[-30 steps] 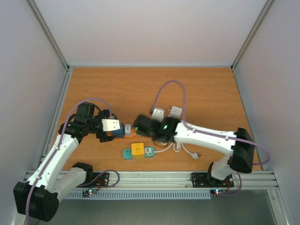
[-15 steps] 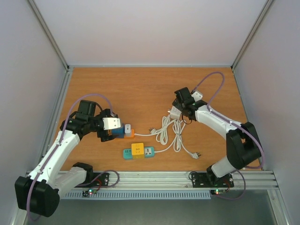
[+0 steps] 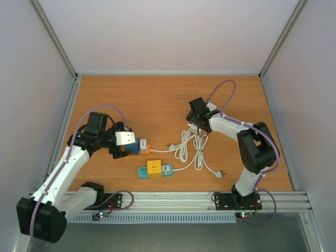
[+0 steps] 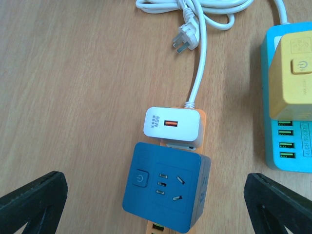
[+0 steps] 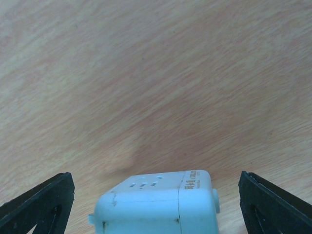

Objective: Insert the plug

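Our left claw [image 4: 156,200] spread astride the cube [image 4: 165,192] — right claw [image 5: 156,197] spread, untouched adapter [image 5: 158,204] between, bare table [image 5: 146,73] beyond

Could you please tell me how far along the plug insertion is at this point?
Looks done: a white charger sits against the blue socket cube. In hand: nothing; the left gripper hangs open over that cube, the right gripper open over a white adapter cube. Left: the three-pin plug lies loose on the table, in no socket.
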### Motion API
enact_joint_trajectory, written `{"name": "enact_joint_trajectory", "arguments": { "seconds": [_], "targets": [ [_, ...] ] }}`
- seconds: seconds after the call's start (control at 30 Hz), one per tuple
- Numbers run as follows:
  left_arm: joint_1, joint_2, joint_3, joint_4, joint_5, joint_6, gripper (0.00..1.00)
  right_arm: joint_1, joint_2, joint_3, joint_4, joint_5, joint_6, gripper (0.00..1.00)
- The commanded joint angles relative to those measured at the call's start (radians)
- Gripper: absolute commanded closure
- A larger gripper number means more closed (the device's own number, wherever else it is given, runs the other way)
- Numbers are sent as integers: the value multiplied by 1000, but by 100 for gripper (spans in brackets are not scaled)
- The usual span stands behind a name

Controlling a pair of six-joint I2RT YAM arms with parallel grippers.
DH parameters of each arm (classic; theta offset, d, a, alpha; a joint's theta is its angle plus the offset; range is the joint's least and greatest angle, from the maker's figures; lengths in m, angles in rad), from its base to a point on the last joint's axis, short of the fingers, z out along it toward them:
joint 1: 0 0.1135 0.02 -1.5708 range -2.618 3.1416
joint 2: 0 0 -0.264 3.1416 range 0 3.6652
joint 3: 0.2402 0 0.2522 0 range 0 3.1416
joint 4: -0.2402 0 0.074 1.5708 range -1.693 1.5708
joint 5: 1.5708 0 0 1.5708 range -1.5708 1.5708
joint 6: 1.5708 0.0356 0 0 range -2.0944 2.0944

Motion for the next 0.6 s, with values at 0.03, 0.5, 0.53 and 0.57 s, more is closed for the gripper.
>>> {"name": "enact_joint_trajectory", "arguments": {
  "seconds": [0.03,0.5,0.53,0.57],
  "targets": [
    [6,-8,11,11,8,-13,0,21,35,22,-5,15,-42,10],
    [6,-15,-4,32,-1,-12,0,39,33,41,-48,7,-74,52],
    [6,-14,-3,33,1,-13,0,39,24,41,-48,4,-74,57],
    [6,-14,-4,37,7,-14,0,39,12,40,-48,-2,-75,64]
  ]
}}
